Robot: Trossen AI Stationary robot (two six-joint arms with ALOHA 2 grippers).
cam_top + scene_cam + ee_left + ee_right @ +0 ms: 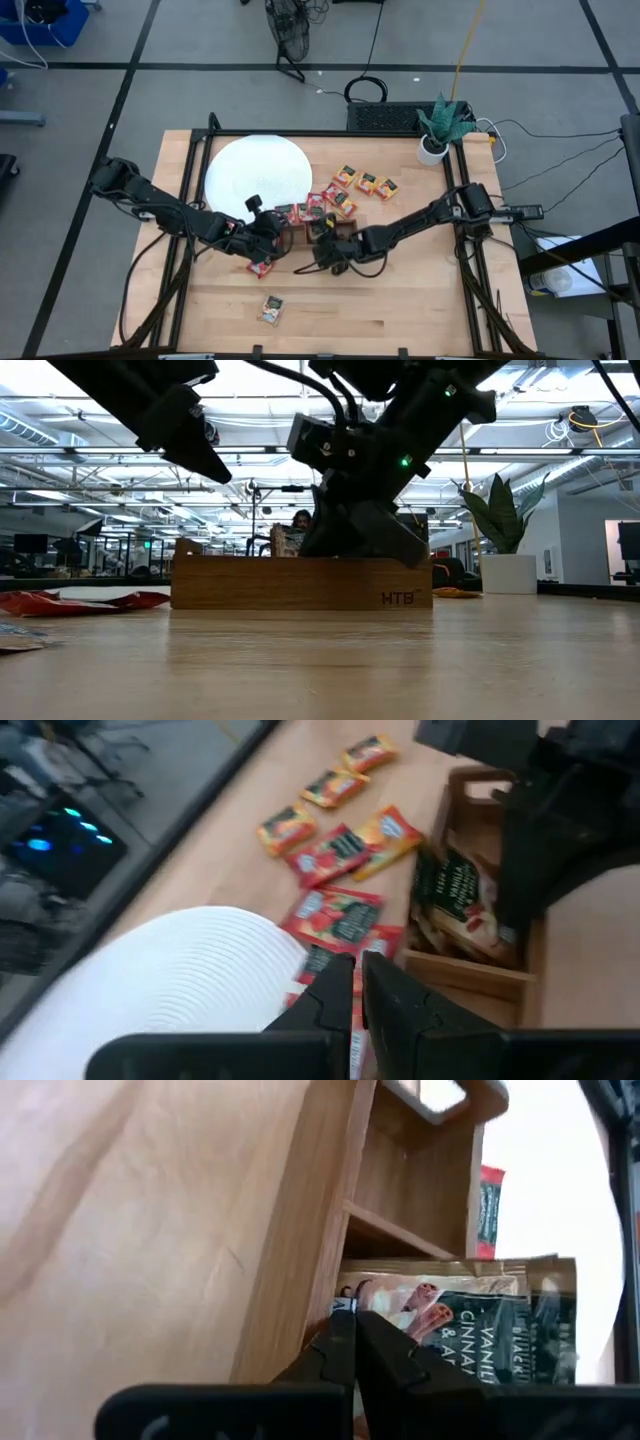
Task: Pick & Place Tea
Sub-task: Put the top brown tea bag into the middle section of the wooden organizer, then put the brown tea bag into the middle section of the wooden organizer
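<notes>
Wooden tray [318, 228] sits mid-frame in the high view with both grippers at it, the left gripper [268, 232] clenched on nothing I can make out beside red sachets [312, 208], orange sachets [368, 183] loose right of the white disc [255, 175]. Low view shows "HTB" on the tray's front wall; left wrist view shows a dark sachet [455, 900] already in a compartment. Right wrist view has the right gripper [352, 1342] pinched shut against a sachet reading "VANIL… CINNA…"; I'd seat it fully before letting go.
</notes>
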